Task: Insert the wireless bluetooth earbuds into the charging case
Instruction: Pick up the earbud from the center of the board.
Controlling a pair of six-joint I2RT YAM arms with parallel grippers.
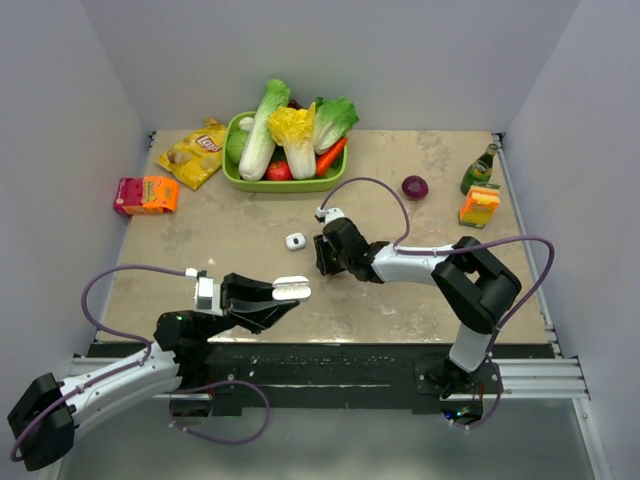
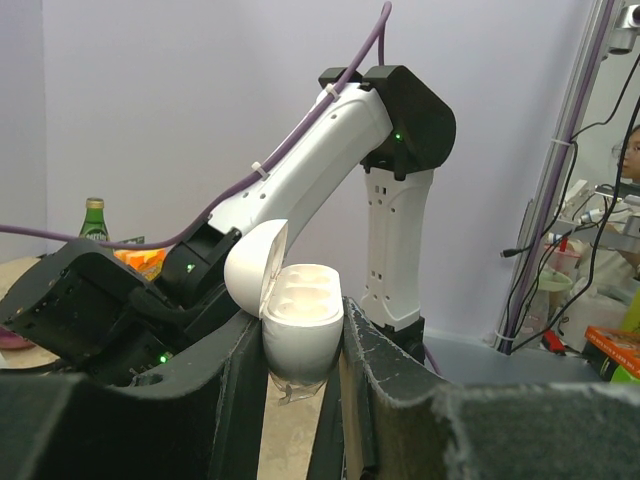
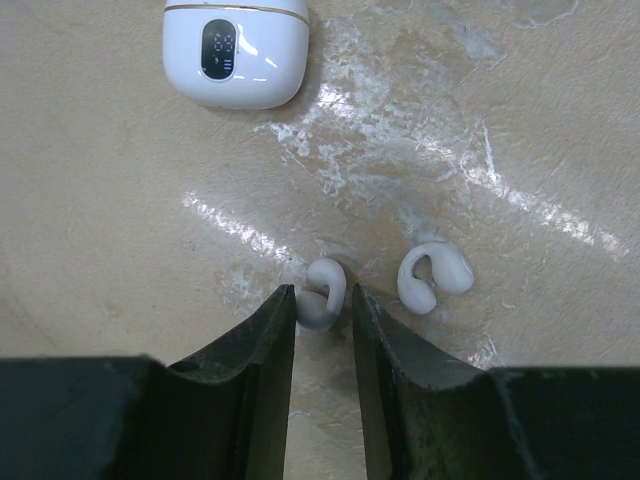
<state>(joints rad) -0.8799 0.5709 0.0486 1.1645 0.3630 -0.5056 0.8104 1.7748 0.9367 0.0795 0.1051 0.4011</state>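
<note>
My left gripper (image 1: 288,296) is shut on an open white charging case (image 1: 292,287), held above the table's near edge. In the left wrist view the case (image 2: 300,325) stands upright between the fingers (image 2: 385,370), its lid hinged back to the left and both sockets empty. My right gripper (image 3: 323,312) is low on the table, jaws narrowly open. One white earbud (image 3: 322,297) lies between its tips, touching the left finger. The second earbud (image 3: 433,278) lies just to the right, outside the jaws. Both earbuds are hidden under the right gripper (image 1: 322,260) in the top view.
A second, closed white case with a dark display (image 3: 235,48) lies ahead of the right gripper, also in the top view (image 1: 295,241). At the back are a green vegetable basket (image 1: 232,172), a chip bag (image 1: 195,153), an orange pack (image 1: 146,194), a purple onion (image 1: 414,187), a bottle (image 1: 480,168) and a carton (image 1: 479,206).
</note>
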